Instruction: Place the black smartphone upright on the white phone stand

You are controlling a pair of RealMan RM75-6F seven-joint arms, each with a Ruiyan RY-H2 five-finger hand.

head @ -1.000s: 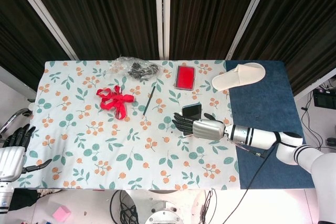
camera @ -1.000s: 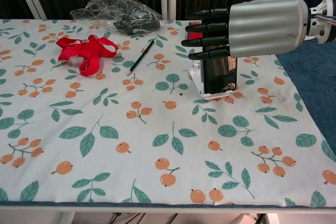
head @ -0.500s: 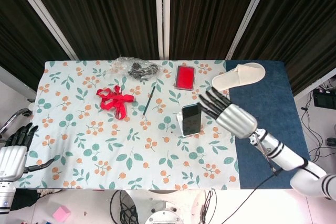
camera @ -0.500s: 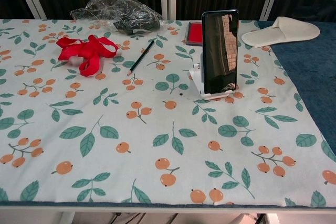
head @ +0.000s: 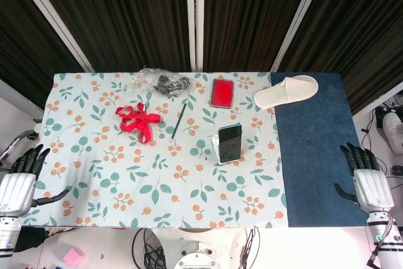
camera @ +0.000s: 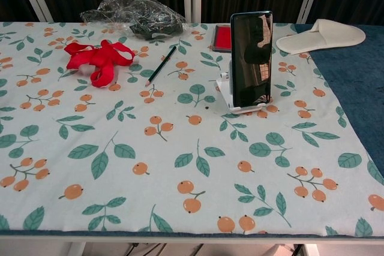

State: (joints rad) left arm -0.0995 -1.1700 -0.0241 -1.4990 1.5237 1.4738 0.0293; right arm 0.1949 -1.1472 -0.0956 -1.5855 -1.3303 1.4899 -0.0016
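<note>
Lower left of the head view: left hand point(head: 16, 184) off the bench point(head: 82, 174) edge, fingers point(head: 28, 155) spread, grasping nothing. Upper left: ribbon point(head: 138, 120), then a pencil point(head: 178, 121). Centre: phone point(camera: 251, 58) upright on the stand point(camera: 227, 91) (screen facing the chest camera). Upper right: slipper point(head: 286, 91). Lower right: right hand point(head: 368, 184) beside the bench, fingers extended, released.

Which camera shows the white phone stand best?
The chest view: the white phone stand shows beside and under the upright black smartphone. The head view shows only a thin white edge around the phone.
</note>
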